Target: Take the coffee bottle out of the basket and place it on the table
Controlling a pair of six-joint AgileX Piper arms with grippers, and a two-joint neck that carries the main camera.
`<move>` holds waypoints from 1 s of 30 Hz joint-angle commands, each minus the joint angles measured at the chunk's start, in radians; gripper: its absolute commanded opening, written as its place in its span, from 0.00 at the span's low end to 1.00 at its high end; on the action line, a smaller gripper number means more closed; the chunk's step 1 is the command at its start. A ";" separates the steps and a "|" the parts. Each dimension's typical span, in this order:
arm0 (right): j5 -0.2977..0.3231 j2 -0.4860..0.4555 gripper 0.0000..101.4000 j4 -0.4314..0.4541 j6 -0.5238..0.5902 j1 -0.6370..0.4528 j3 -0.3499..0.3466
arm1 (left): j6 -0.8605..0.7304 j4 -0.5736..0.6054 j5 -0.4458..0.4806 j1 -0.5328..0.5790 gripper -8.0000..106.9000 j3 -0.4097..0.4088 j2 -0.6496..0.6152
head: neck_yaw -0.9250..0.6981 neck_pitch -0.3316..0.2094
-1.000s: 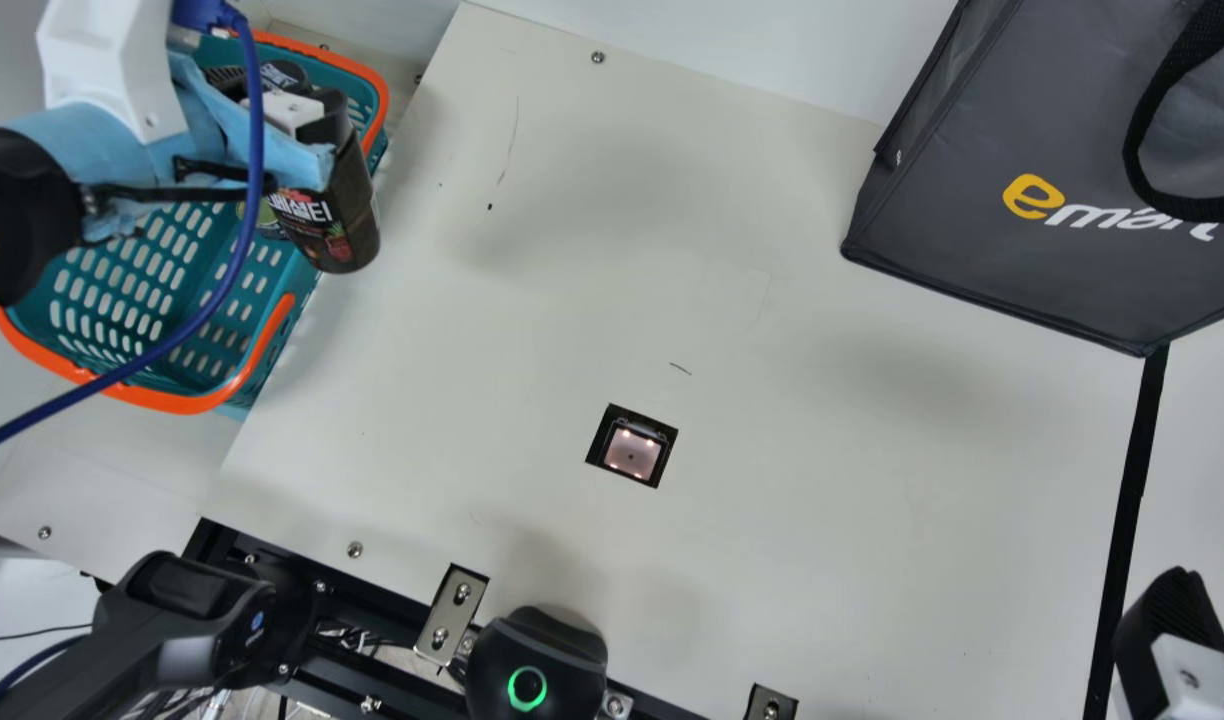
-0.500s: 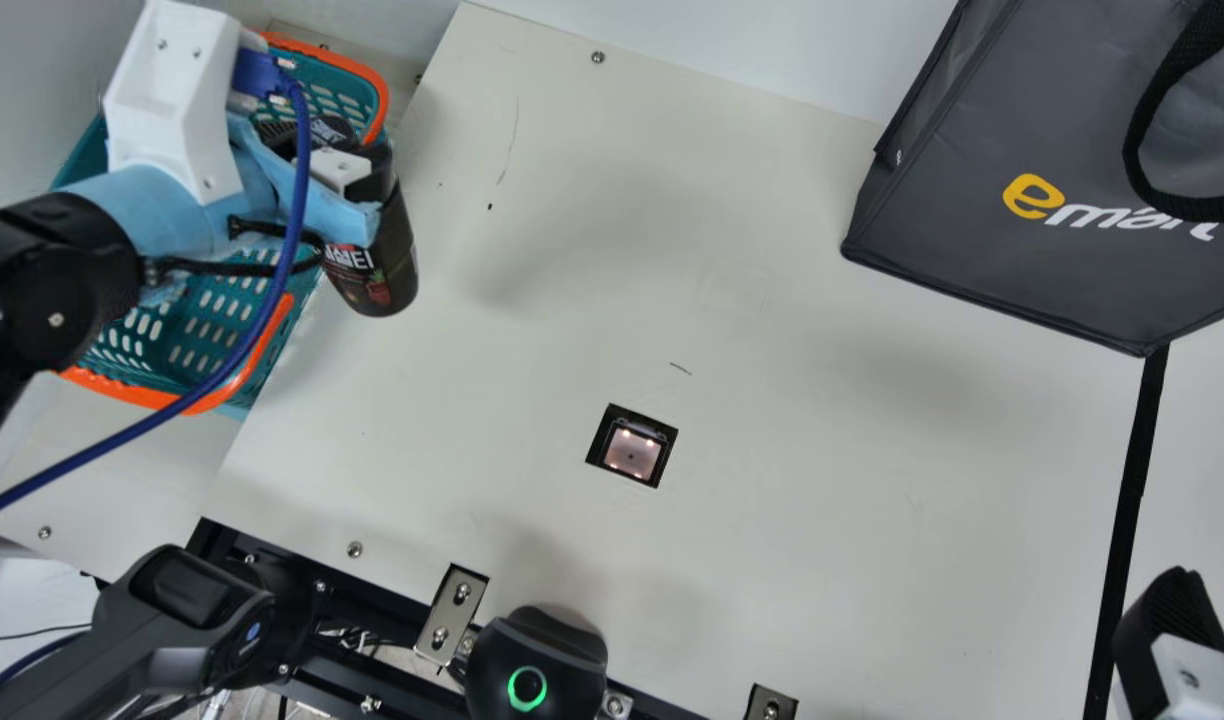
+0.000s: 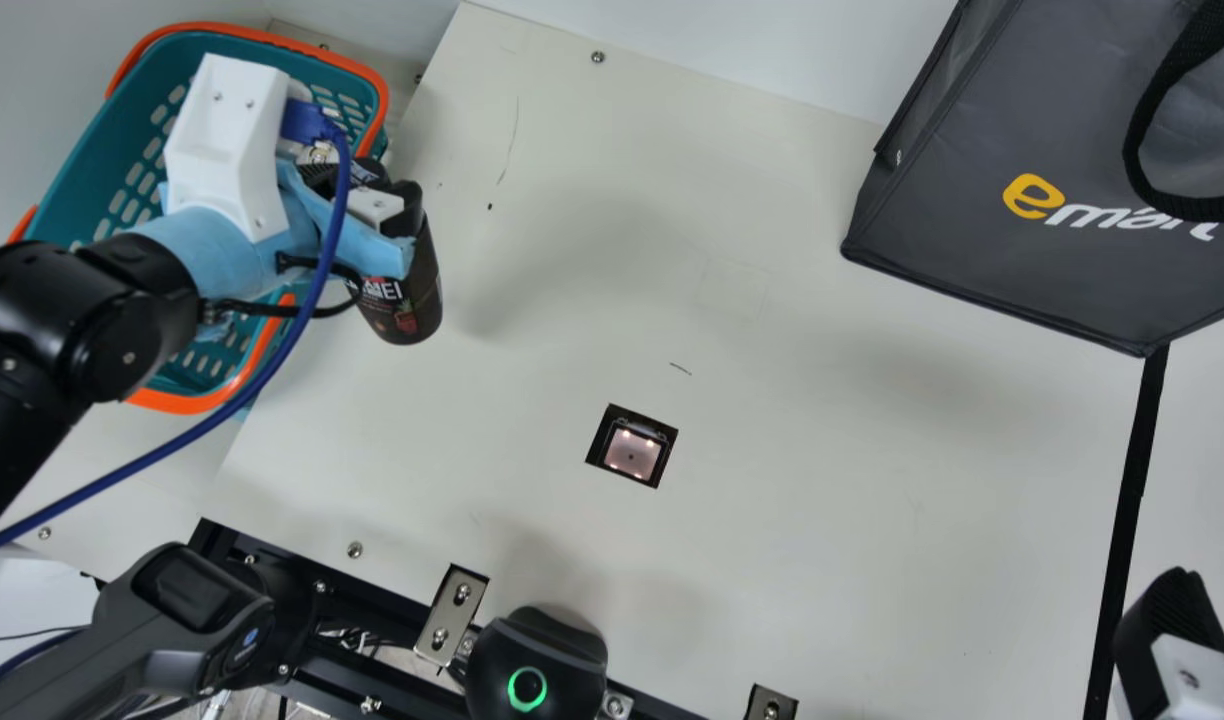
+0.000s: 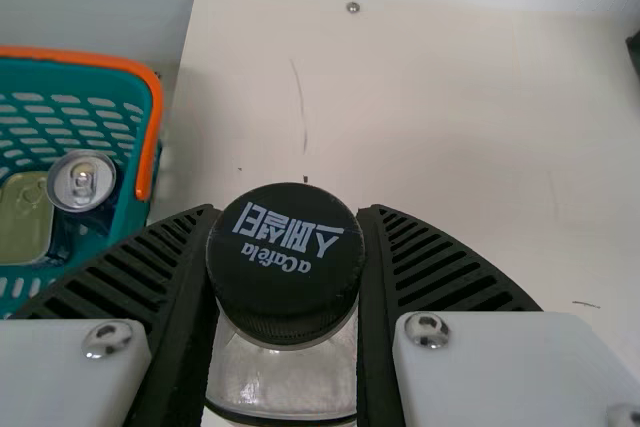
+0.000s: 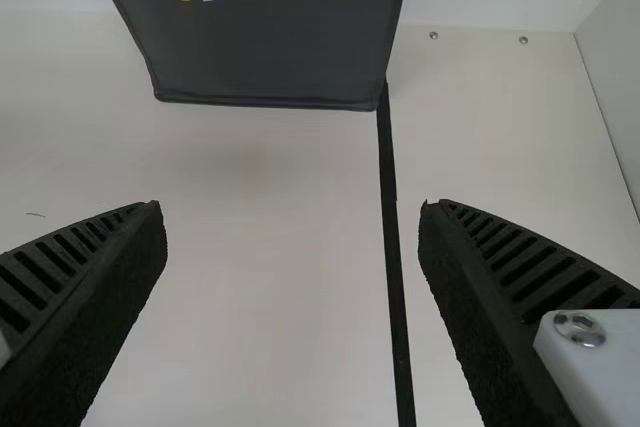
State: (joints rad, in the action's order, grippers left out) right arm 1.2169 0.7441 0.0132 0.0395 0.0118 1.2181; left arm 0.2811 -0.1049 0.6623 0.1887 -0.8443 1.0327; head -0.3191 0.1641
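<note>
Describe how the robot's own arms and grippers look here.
The left arm is black, with light-blue wrapping near its wrist, a white bracket, a thick blue cable and a thinner black cable. The left gripper and right gripper match: black ribbed fingers, white mounts, round-headed metal screws.

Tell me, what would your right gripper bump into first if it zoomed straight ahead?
Probably the big dark bag, which stands ahead of my right gripper. I can't tell how steeply the gripper tips down, so it might touch the table first.
</note>
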 commanded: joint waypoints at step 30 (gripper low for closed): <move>0.000 0.000 0.90 0.000 0.000 0.000 0.000 | 0.138 -0.107 -0.152 0.052 0.16 0.192 0.012 | -0.002 -0.026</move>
State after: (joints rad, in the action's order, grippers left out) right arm 1.2169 0.7441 0.0132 0.0395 0.0118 1.2181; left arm 0.4188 -0.2109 0.5133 0.2409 -0.6533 1.0442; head -0.3191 0.1641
